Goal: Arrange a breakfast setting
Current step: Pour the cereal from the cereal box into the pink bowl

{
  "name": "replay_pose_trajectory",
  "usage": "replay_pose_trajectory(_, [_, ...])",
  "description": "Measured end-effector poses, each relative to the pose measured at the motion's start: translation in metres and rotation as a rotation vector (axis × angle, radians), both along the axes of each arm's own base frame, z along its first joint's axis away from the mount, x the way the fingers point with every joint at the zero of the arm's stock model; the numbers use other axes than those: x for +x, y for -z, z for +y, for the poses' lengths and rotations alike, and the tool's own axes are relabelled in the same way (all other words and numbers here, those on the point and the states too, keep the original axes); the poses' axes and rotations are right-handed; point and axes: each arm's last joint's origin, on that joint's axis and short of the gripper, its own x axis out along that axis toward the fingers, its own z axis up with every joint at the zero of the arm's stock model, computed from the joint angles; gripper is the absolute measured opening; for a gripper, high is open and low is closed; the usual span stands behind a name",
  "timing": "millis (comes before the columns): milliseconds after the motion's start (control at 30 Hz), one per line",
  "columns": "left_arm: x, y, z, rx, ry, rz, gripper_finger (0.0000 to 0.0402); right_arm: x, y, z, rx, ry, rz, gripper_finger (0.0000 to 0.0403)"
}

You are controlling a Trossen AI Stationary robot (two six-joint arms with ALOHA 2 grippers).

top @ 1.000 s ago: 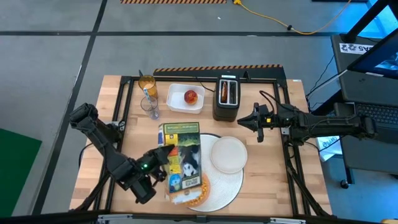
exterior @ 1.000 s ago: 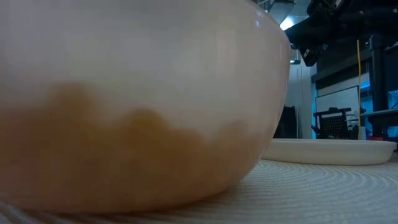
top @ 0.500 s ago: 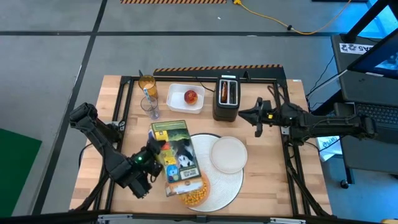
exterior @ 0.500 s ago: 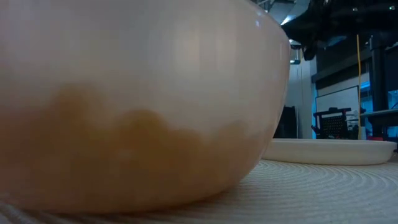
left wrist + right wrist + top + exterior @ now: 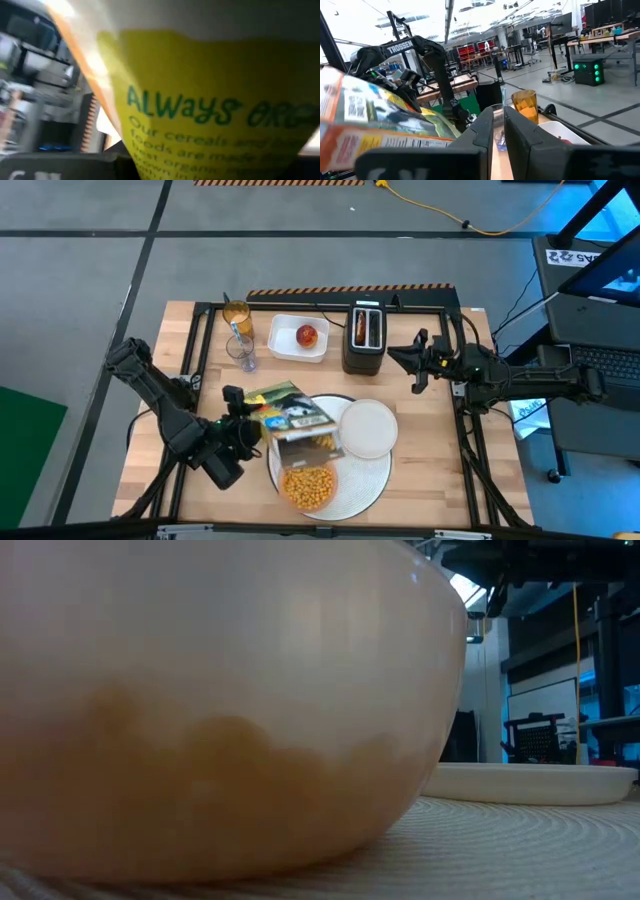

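Over the white placemat (image 5: 365, 478), cereal box (image 5: 290, 408) tipped above orange bowl (image 5: 308, 486).
Left gripper (image 5: 250, 428) stays clamped on the box, still tipped over the yellow puffs (image 5: 306, 488); apple (image 5: 306, 335) sits in tray (image 5: 284, 346); pale plate (image 5: 368, 428) bare; right gripper (image 5: 407, 360), fingers nearly together, empty, has edged back beside toaster (image 5: 364, 337).

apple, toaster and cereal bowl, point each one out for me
apple (image 5: 307, 335), high view, middle of its red top, in the white tray.
toaster (image 5: 363, 355), high view, black front part below the slots.
cereal bowl (image 5: 307, 488), high view, on the yellow puffs filling it.
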Motion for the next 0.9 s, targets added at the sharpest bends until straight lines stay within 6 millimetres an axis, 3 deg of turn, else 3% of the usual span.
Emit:
replay_pose_trajectory(233, [0.025, -0.01, 0.011, -0.192, -0.083, -0.179, 0.0121, -0.002, -0.008, 0.0, -0.054, 0.009, -0.075, 0.0037])
replay_pose_trajectory(467, [0.054, -0.015, 0.031, -0.337, -0.157, -0.295, 0.0121, -0.011, -0.031, 0.001, -0.154, 0.05, -0.312, 0.0037])
replay_pose_trajectory(633, [0.082, -0.024, 0.05, -0.415, -0.027, -0.302, 0.0121, -0.024, -0.048, 0.002, -0.184, 0.083, -0.511, 0.0037])
replay_pose_trajectory(767, [0.103, -0.036, 0.074, -0.439, 0.062, -0.381, 0.0121, -0.036, -0.058, 0.003, -0.177, 0.061, -0.648, 0.0037])
replay_pose_trajectory(900, [0.121, -0.047, 0.114, -0.469, 0.117, -0.481, 0.0121, -0.048, -0.066, 0.007, -0.204, -0.02, -0.781, 0.0037])
